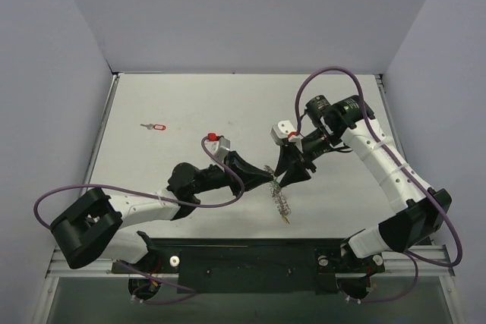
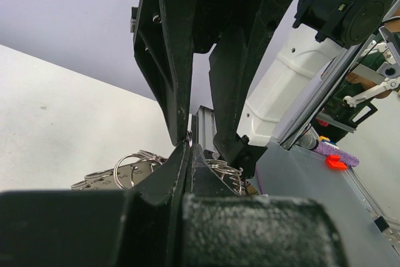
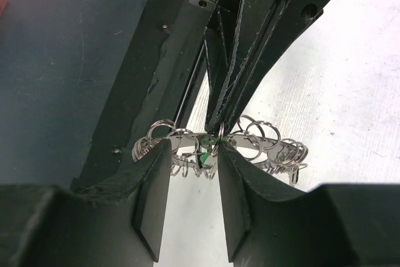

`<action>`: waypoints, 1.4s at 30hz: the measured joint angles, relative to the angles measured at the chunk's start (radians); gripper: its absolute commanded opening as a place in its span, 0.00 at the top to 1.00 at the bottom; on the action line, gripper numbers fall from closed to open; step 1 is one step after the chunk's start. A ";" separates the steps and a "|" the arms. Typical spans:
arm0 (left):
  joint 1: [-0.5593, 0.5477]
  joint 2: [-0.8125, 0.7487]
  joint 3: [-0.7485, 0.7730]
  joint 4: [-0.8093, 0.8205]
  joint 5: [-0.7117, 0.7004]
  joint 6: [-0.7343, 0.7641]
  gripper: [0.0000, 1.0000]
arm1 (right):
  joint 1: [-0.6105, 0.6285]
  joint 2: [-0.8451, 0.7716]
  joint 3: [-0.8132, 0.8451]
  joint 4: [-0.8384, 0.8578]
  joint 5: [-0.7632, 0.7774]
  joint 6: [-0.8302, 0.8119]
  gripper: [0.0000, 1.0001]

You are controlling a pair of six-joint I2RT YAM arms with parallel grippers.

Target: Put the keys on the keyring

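1. Top view: the left gripper [image 1: 262, 177] and right gripper [image 1: 287, 176] meet tip to tip at mid-table. The keyring [image 1: 280, 201] trails from between them, its long axis running toward the arm bases, with the yellow piece [image 1: 287, 218] at the near end. The red key [image 1: 156, 126] lies alone on the table [image 1: 190, 96], well apart to the left and nearer the left arm. The green key is just a small speck where the grippers meet.
2. Left wrist view: the left gripper [image 2: 189, 149] is pinched narrow on 1 loop of the keyring [image 2: 131, 168], whose other loops spread to both sides. The right gripper [image 2: 206, 145] comes in from above, its 2 fingers slightly apart and straddling that spot. No key shows.
3. Right wrist view: the right gripper [image 3: 192, 154] stands at a narrow gap. The green key [image 3: 204, 154] sits inside it, against the keyring [image 3: 262, 137] rim. Whether the pads press the key I cannot tell. The left gripper [image 3: 215, 126] enters from above, closed there. The key's blade is hidden.
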 measured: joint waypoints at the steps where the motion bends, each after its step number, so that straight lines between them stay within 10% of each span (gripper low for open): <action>1: 0.000 0.000 0.002 0.000 -0.001 0.000 1.00 | 0.003 0.004 0.001 0.000 0.000 0.003 0.70; 24: -0.008 0.001 0.018 -0.012 0.009 0.019 1.00 | 0.011 0.022 0.003 0.079 0.034 0.272 1.00; 31: -0.005 0.000 0.021 -0.029 -0.039 0.011 0.50 | -0.010 -0.002 -0.031 0.205 0.074 0.483 1.00; 42: 0.071 -0.277 0.047 -0.399 -0.181 0.141 0.32 | -0.324 -0.167 -0.208 0.422 0.149 0.738 1.00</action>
